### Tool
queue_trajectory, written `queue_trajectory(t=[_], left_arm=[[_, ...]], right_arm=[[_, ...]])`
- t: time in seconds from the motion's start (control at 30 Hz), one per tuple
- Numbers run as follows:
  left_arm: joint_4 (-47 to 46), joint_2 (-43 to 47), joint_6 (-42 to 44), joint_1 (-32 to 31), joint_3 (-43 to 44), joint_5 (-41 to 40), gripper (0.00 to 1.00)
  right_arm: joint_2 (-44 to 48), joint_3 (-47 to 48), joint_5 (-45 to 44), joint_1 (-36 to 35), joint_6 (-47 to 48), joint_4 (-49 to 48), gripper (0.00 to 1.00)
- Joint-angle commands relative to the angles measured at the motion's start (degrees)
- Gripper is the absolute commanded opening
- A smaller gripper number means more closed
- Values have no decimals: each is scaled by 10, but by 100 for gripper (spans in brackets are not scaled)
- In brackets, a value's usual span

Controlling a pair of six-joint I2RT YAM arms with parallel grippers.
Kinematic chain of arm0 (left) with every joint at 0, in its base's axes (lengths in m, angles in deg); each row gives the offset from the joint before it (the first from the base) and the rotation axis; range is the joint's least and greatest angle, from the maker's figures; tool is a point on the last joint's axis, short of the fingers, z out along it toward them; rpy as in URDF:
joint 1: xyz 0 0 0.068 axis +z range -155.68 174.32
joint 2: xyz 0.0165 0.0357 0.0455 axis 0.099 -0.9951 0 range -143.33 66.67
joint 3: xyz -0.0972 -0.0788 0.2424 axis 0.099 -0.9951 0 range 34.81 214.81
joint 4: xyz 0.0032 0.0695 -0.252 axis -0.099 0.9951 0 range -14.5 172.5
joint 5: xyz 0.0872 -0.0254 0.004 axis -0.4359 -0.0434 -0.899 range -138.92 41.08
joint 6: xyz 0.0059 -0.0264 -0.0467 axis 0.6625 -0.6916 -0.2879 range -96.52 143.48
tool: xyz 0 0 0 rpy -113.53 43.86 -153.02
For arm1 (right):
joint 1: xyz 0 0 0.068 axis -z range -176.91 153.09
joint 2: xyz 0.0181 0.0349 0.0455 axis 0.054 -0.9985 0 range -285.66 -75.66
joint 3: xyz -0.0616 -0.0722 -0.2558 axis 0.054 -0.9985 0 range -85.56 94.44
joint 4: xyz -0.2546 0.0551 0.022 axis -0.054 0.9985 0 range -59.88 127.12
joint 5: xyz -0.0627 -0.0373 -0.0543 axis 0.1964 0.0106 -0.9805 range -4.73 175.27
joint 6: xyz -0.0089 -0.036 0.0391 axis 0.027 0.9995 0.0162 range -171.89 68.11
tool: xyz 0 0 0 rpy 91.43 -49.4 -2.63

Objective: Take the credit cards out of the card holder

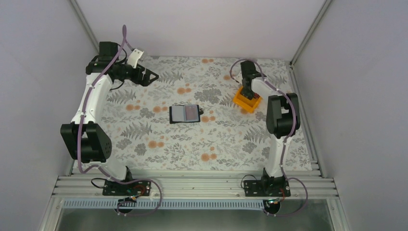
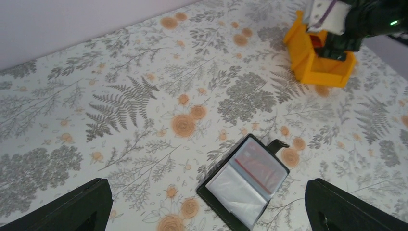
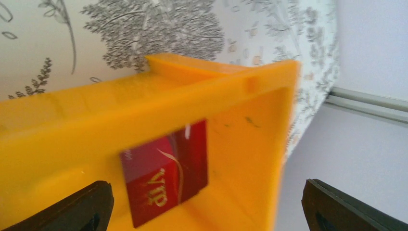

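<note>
Card holder (image 1: 185,113) lies open and flat near the middle of the table (image 1: 144,144), between the two arms and touched by neither.

At the far left, the left gripper (image 1: 148,75) hangs above the flowered cloth (image 2: 120,96), well apart from the holder. Its fingers (image 2: 72,209) are spread wide with nothing between them. Its camera looks down on the holder, which shows a black edge, a small clasp tab (image 2: 279,144) at the far side and clear pockets. A red strip (image 2: 255,168) shows through one pocket. It may be the edge of a credit card tucked inside, though the plastic is too cloudy to be sure.

To the right of the holder, toward the far right corner of the table, sits an orange bin (image 1: 243,102). The right gripper (image 1: 248,91) is poised over the bin, pointing down into it. Its fingers (image 3: 65,207) stand wide apart and grip nothing. Inside the bin a red credit card (image 3: 166,173) with light lettering rests near one wall, clear of both fingers. The card is blurred in that close view, so whether it lies flat on the bottom or leans on the wall cannot be told.
</note>
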Motion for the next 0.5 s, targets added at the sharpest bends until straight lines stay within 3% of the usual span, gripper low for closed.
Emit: queue_trajectory(t=[0.0, 0.17, 0.27, 0.33, 0.47], left_arm=[[-32, 24, 9, 3, -32, -41, 100], [-36, 34, 26, 2, -75, -76, 100], [-36, 34, 39, -4, -121, -86, 100], [-36, 34, 52, -14, -157, -90, 100], [-43, 28, 83, -42, -207, -123, 100]], right_arm=[[63, 0, -8, 3, 19, -8, 99], [112, 39, 1, 2, 26, -26, 99], [149, 92, 33, 4, -30, -56, 99], [181, 128, 120, 14, -101, -73, 99], [239, 108, 438, 84, -300, -206, 99]])
